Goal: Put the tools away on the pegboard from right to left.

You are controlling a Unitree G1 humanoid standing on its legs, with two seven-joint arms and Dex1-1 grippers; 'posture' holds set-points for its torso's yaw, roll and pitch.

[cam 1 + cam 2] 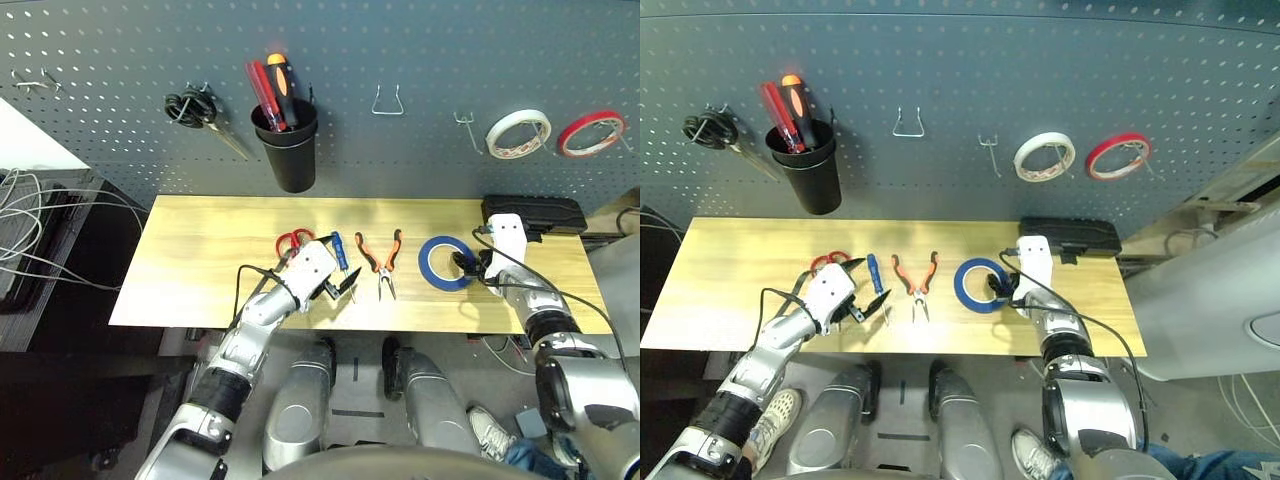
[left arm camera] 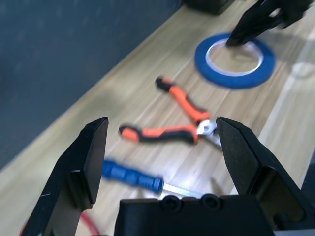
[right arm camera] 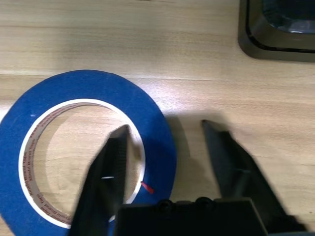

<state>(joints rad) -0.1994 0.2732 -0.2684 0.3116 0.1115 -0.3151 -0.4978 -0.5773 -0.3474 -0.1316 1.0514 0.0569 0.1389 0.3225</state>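
Observation:
Four tools lie in a row on the wooden table (image 1: 200,260): red-handled scissors (image 1: 295,240), a small blue-handled screwdriver (image 1: 339,248), orange-and-black pliers (image 1: 381,274) and a blue tape ring (image 1: 424,258) at the right. My right gripper (image 1: 468,266) straddles the ring's right wall (image 3: 74,83). One finger is inside the ring and the other outside, with a gap still showing. My left gripper (image 1: 340,288) hangs open above the table, near the screwdriver (image 2: 130,174) and pliers (image 2: 184,104). The dark grey pegboard (image 1: 420,60) rises behind the table.
On the pegboard hang black-handled scissors (image 1: 190,107), a black cup (image 1: 290,150) holding screwdrivers, three bare hooks (image 1: 387,100) (image 1: 463,125), a white tape ring (image 1: 493,140) and a red one (image 1: 562,138). A black box (image 1: 535,213) sits at the table's back right corner. Cables (image 1: 30,230) lie left of the table.

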